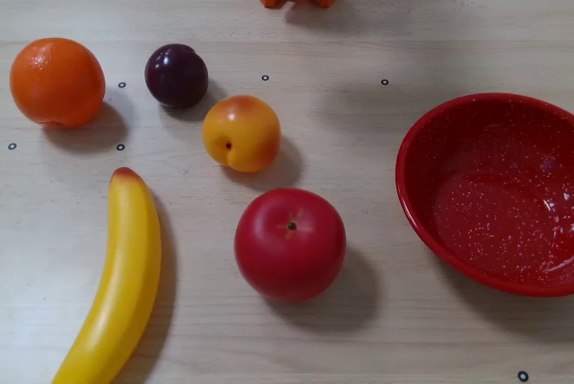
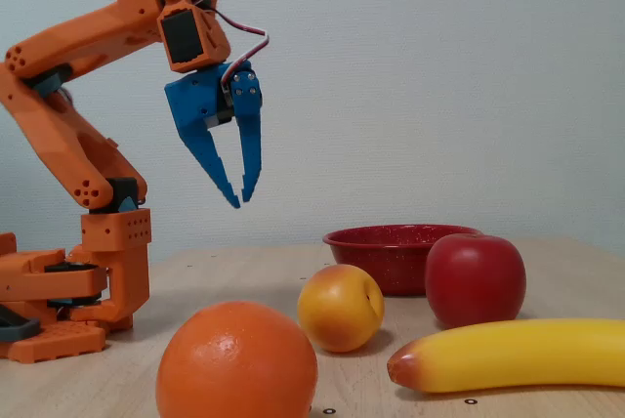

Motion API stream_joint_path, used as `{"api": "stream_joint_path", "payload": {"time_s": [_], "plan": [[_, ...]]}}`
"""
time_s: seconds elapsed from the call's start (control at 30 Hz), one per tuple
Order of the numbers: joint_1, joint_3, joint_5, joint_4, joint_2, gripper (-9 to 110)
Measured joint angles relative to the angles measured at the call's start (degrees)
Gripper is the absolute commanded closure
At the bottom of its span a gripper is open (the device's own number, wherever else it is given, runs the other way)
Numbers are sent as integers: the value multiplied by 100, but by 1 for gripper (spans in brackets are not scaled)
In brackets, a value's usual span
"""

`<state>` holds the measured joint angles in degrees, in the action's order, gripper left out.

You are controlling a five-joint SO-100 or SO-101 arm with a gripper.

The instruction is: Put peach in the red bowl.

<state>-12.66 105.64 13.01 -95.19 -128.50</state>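
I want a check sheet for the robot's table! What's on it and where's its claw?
Surface: pale wooden table with small black dots.
Job's things: peach on the table, apart from the empty red bowl.
Clutter: orange, plum, apple, banana.
Gripper: gripper raised high, closed, holding nothing.
Cables: thin wires looped at the wrist.
Surroundings: plain pale wall.

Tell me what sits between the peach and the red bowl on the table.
Nothing: in the top-down fixed view, only bare wood lies between the peach and the red bowl. The apple sits below that line, nearer the camera.
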Motion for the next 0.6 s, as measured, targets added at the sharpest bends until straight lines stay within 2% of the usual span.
{"api": "stream_joint_path", "payload": {"time_s": [0.37, 0.6], "plan": [[-334, -694, -756, -272, 1406, 100], [-316, -765, -729, -448, 1731, 74]]}}
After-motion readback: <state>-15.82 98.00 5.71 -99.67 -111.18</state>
